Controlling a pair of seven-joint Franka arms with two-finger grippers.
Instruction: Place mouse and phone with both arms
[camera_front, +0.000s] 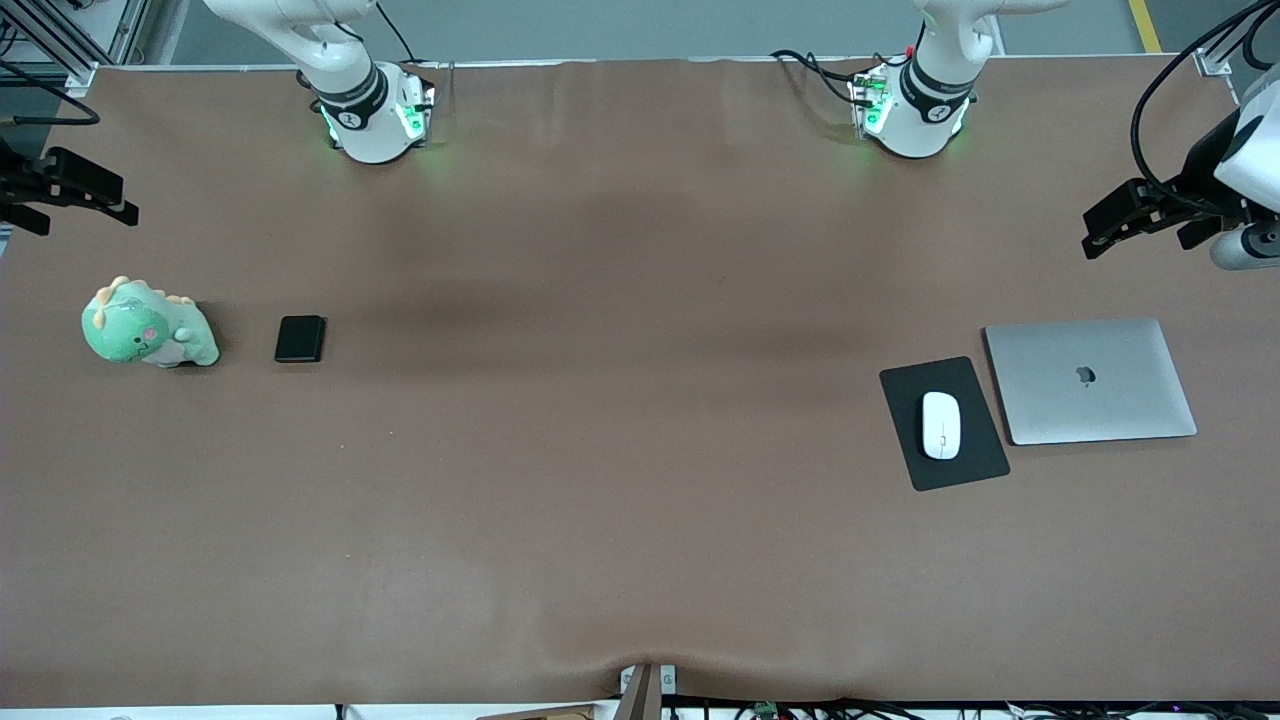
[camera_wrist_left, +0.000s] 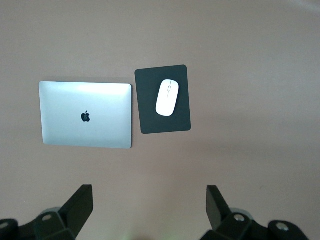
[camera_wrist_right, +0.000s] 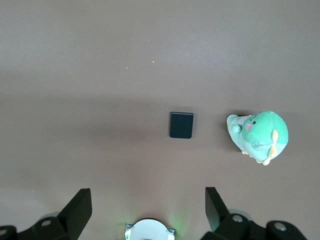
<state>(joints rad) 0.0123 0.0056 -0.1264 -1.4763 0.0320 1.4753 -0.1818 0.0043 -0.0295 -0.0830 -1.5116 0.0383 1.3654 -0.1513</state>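
The white mouse (camera_front: 940, 424) lies on a black mouse pad (camera_front: 962, 472) toward the left arm's end of the table; it also shows in the left wrist view (camera_wrist_left: 168, 97). The black phone (camera_front: 300, 338) lies flat on the table toward the right arm's end, beside a green plush toy (camera_front: 145, 325); it also shows in the right wrist view (camera_wrist_right: 181, 125). My left gripper (camera_front: 1092, 235) is open and empty, high over its end of the table (camera_wrist_left: 150, 200). My right gripper (camera_front: 85, 215) is open and empty, high over its end (camera_wrist_right: 148, 200).
A closed silver laptop (camera_front: 1090, 380) lies beside the mouse pad, toward the table's end; it shows in the left wrist view (camera_wrist_left: 85, 115). The plush toy shows in the right wrist view (camera_wrist_right: 260, 134). The arm bases (camera_front: 370, 110) stand along the table's back edge.
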